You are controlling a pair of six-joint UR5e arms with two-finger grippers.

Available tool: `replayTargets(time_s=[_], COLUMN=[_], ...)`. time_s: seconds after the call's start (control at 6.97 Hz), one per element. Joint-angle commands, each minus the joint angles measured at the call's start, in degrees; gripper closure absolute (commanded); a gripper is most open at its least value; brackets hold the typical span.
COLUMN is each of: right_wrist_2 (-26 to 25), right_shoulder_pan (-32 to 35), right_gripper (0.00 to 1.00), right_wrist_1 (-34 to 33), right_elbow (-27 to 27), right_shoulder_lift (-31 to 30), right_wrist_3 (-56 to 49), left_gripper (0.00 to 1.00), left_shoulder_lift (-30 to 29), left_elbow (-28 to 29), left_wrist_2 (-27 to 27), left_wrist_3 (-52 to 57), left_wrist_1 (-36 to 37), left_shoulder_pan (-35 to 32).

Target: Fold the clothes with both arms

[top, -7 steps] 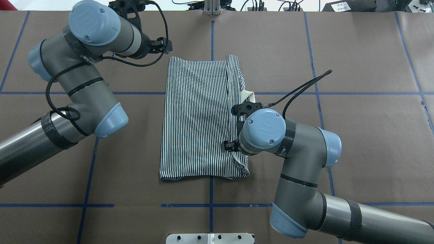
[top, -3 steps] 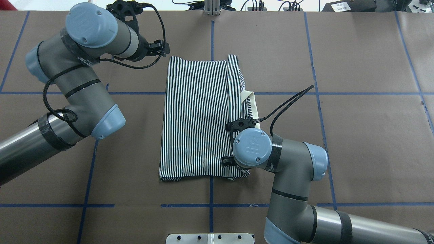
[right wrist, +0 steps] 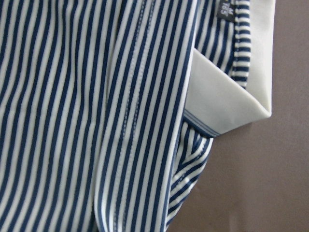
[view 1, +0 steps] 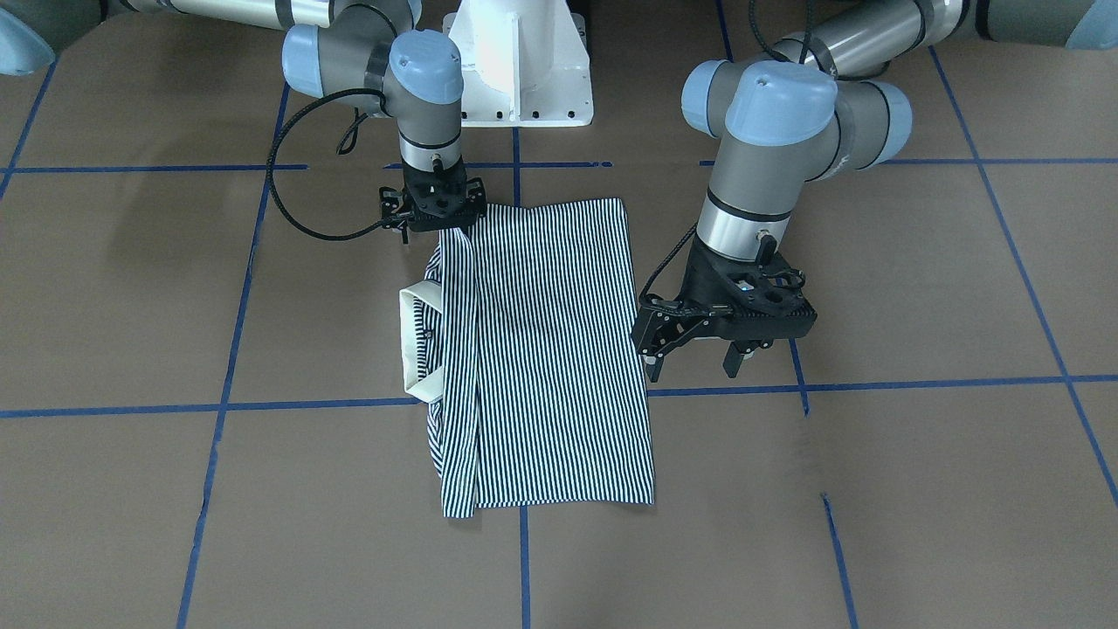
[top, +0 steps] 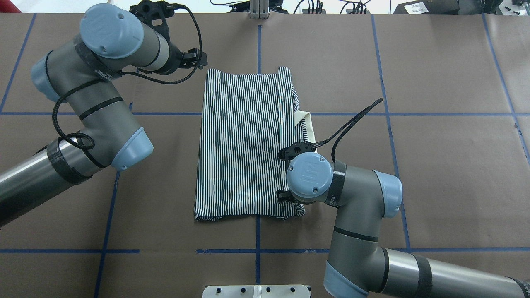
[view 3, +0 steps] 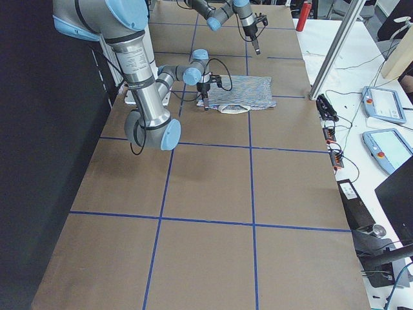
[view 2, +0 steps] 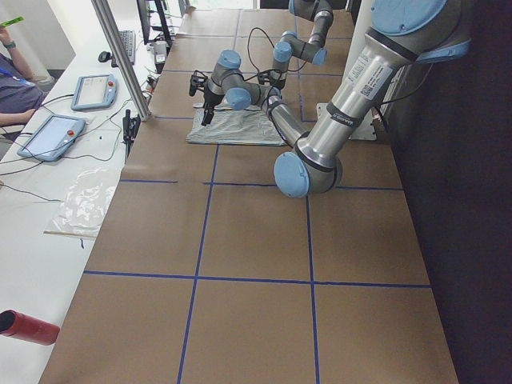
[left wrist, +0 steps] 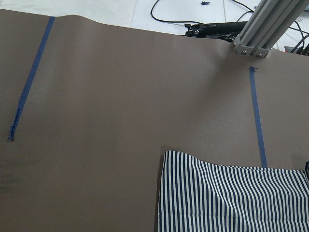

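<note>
hovering, fingers spread and empty, right of the polo shirt [view 1: 550,349] mid-table in the front view, the left gripper [view 1: 693,367] looks poised for a corner, the right gripper [view 1: 434,223] low over the near right corner; overhead and wrist views hide its jaws, leaving its hold unclear.

Bare brown worktop [top: 434,165] lies open on every side of the striped shirt [top: 240,145]. The right arm [top: 360,194] hangs low over the shirt's near right corner, blocking that way in; the left gripper [view 1: 694,360] hovers just off its far left corner. A metal post [top: 258,10] stands mid far edge.
</note>
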Motion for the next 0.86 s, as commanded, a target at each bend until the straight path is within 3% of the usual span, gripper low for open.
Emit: replayTargets(time_s=[0.0,0.29,0.43,0.72], right_wrist_2=[0.15,0.15,0.06,-0.55], right_shoulder_pan=[1.04,1.57,2.70,3.59], right_gripper=[0.05,0.05,0.05,0.07], right_wrist_1=[-2.35,-7.01,-7.11,-5.97], right_elbow=[3.04,14.71,15.89,10.92], right_shoulder_lift=[-3.02,-13.28,-12.20,-2.21], right_wrist_3=[-1.99,-4.46,-4.72,-4.47], left_gripper=[0.00,0.00,0.00,0.00], left_shoulder_lift=[0.00,-0.09,0.00,0.44], left_elbow=[0.03,0.03,0.03,0.03], left_wrist_2=[0.01,0.01,0.01,0.10], left_wrist_3=[-0.33,-0.51,-0.16,0.02], left_wrist_1=[-0.21,-0.30,-0.39,-0.39], left_shoulder_pan=[0.06,0.15,0.15,0.15])
